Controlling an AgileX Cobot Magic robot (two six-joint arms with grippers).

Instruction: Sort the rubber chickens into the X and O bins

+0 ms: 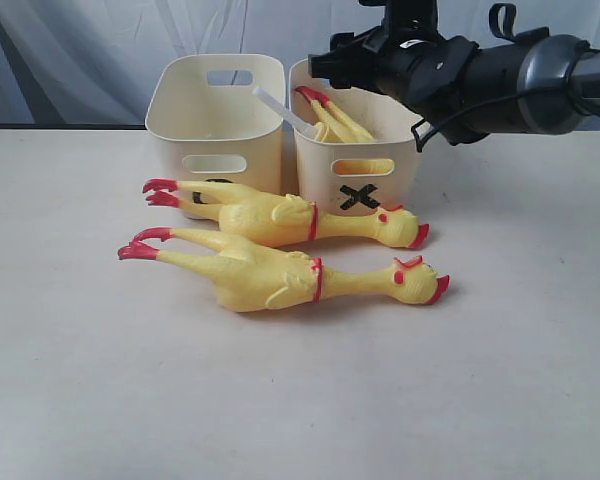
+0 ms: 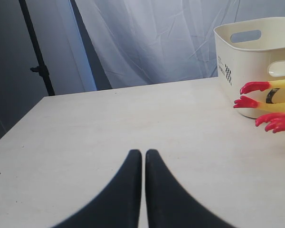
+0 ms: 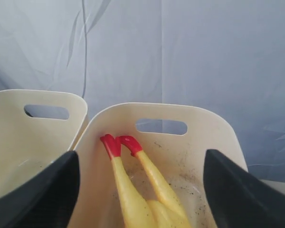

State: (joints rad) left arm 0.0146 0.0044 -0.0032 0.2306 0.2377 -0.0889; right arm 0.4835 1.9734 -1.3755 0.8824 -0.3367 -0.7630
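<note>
The near table (image 1: 300, 400) is bare from 4 to 8 o'clock, with open room out to both side edges. The left gripper (image 2: 143, 156) is held well above bare table, its fingers pressed together and holding nothing. Two rubber chickens lie side by side at centre, heads to 3 o'clock and feet to 9: the nearer chicken (image 1: 280, 275), then the second chicken (image 1: 280, 218), whose legs hide most of the O bin's (image 1: 215, 125) mark. At 12 o'clock the two bins touch. The X bin (image 1: 315, 170) holds the third chicken (image 1: 335, 120), feet up. The right gripper (image 3: 140, 185) hovers over it, spread wide and empty. Count: three chickens, two bins.
</note>
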